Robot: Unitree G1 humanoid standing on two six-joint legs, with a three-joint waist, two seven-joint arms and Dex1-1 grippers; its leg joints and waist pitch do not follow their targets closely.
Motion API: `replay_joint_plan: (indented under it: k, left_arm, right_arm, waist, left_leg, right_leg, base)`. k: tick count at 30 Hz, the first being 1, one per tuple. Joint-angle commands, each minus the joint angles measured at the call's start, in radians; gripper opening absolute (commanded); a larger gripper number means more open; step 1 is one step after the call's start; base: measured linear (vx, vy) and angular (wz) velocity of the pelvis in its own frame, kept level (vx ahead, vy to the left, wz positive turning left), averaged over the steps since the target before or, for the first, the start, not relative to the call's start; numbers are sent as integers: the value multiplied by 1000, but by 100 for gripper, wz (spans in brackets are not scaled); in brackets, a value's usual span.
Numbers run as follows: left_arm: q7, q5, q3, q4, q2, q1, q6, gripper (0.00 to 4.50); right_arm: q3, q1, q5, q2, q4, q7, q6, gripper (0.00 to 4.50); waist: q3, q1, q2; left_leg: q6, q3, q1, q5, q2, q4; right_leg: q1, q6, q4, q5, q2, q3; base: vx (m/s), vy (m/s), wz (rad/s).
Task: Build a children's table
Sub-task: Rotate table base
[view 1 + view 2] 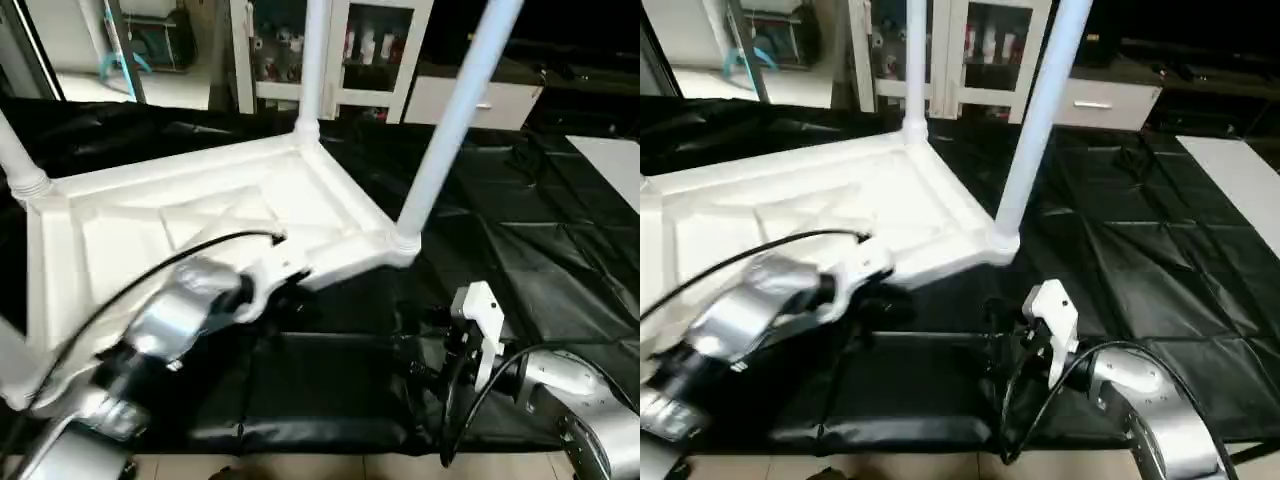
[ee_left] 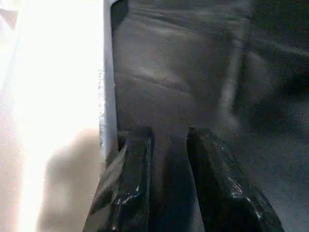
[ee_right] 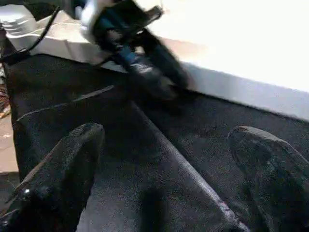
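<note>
The children's table lies upside down on the black cloth, its ribbed white top (image 1: 200,215) facing up. Its legs (image 1: 455,120) rise from the corners, one at the back (image 1: 312,60) and another at the far left (image 1: 15,150). My left gripper (image 2: 170,137) sits low against the top's near edge (image 2: 108,96). Its fingers stand a little apart with only black cloth between them. The right wrist view also catches that left gripper (image 3: 149,67) beside the white edge (image 3: 241,82). My right gripper (image 3: 169,130) hangs wide open over the cloth, in front of the near-right corner (image 1: 400,250), holding nothing.
The black cloth (image 1: 520,250) spreads to the right and ends at the work table's front edge (image 1: 300,440). A glass-door cabinet (image 1: 350,50) stands behind. A white panel (image 1: 610,160) lies at the far right.
</note>
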Motion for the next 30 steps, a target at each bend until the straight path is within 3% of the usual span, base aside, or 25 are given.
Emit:
replay_joint_plan:
  k: [1, 3, 4, 5, 6, 7, 11, 15, 19, 22, 24, 26, 28, 30]
  left_arm:
    - [69, 28, -6, 65, -35, -43, -22, 143]
    - [155, 66, -7, 190, -99, -105, -85, 143]
    - [189, 83, -11, 235, -116, -127, -108, 143]
    - [208, 93, -13, 260, -125, -138, -120, 143]
    - [228, 102, -16, 287, -133, -150, -134, 143]
    - [323, 132, -21, 377, -163, -195, -203, 143]
    - [512, 194, -46, 536, -211, -277, -395, 143]
    - [591, 186, -15, 591, -250, -309, -457, 143]
    - [719, 151, 68, 629, -301, -336, -521, 143]
    - [753, 84, 139, 653, -331, -355, -559, 143]
    - [679, -25, 211, 582, -366, -339, -544, 143]
    - [500, -162, 234, 357, -392, -247, -467, 143]
    - [343, -263, 181, 91, -363, -108, -354, 143]
    - [318, -280, 157, 21, -340, -64, -334, 143]
  right_arm:
    - [-7, 5, -4, -14, -20, -11, 13, 447]
    - [-16, 12, -11, -15, -20, -23, 8, 447]
    - [-20, 14, -14, -14, -19, -29, 5, 447]
    - [-22, 15, -15, -14, -18, -33, 4, 447]
    - [-25, 16, -17, -13, -17, -37, 2, 447]
    - [-35, 14, -25, -8, -10, -54, -6, 447]
    - [-38, 3, -42, 2, 8, -85, -19, 447]
    - [-35, 0, -46, 4, 2, -97, -19, 447]
    - [-36, -8, -53, 16, -1, -122, -25, 447]
    - [-38, -16, -56, 33, -4, -144, -31, 447]
    - [-47, -22, -58, 57, -7, -180, -43, 447]
    - [-65, -29, -38, 98, -18, -226, -46, 447]
    - [-75, -32, -12, 132, -35, -250, -41, 447]
    - [-75, -31, -9, 139, -41, -252, -41, 447]
  waist:
    - [-59, -2, 4]
    - [-59, -1, 4]
    - [-63, 1, 1]
    - [-64, 1, -2]
    - [-64, 3, 4]
    - [-63, -1, 2]
    - [-70, 0, -1]
    - [-74, 2, -3]
    - [-75, 2, 1]
    - [-71, 2, 0]
    - [-69, 3, -2]
    - [-68, 3, -3]
    - [-66, 1, 0]
    - [-66, -3, 7]
  left_leg:
    - [-6, -7, 11, -319, 13, -85]
    - [1, -5, 8, -310, 8, -82]
    - [5, -4, 14, -310, 9, -78]
    - [8, -8, 8, -297, 10, -79]
    - [11, -12, -1, -270, 10, -82]
    - [17, -10, -3, -266, 6, -80]
    - [32, -14, -6, -236, 5, -74]
    - [59, -12, -4, -173, 7, -65]
    - [84, -12, -2, -127, 9, -61]
    - [80, -9, 1, -170, 7, -64]
    - [69, -9, 2, -194, 9, -66]
    - [53, -10, -1, -210, 12, -71]
    - [52, -11, -4, -203, 19, -76]
    - [60, -7, 0, -207, 19, -74]
  right_leg:
    - [35, -115, -70, -372, -17, 17]
    - [35, -108, -78, -377, -15, 15]
    - [32, -111, -76, -357, -14, 16]
    - [39, -115, -71, -341, -17, 15]
    - [48, -116, -66, -323, -19, 14]
    - [44, -109, -71, -319, -14, 13]
    - [52, -117, -63, -257, -15, 10]
    - [55, -173, -49, -140, -14, 10]
    - [58, -221, -39, -54, -13, 9]
    - [56, -214, -49, -129, -16, 8]
    - [55, -210, -52, -174, -19, 9]
    - [52, -213, -54, -210, -21, 9]
    - [55, -245, -44, -175, -23, 11]
    - [48, -245, -45, -162, -16, 13]
  base:
    - [0, 0, 0]
    - [0, 0, 0]
    - [0, 0, 0]
    - [0, 0, 0]
    - [0, 0, 0]
    - [0, 0, 0]
    - [0, 0, 0]
    - [0, 0, 0]
    - [0, 0, 0]
    - [0, 0, 0]
    - [0, 0, 0]
    - [0, 0, 0]
    - [0, 0, 0]
    - [0, 0, 0]
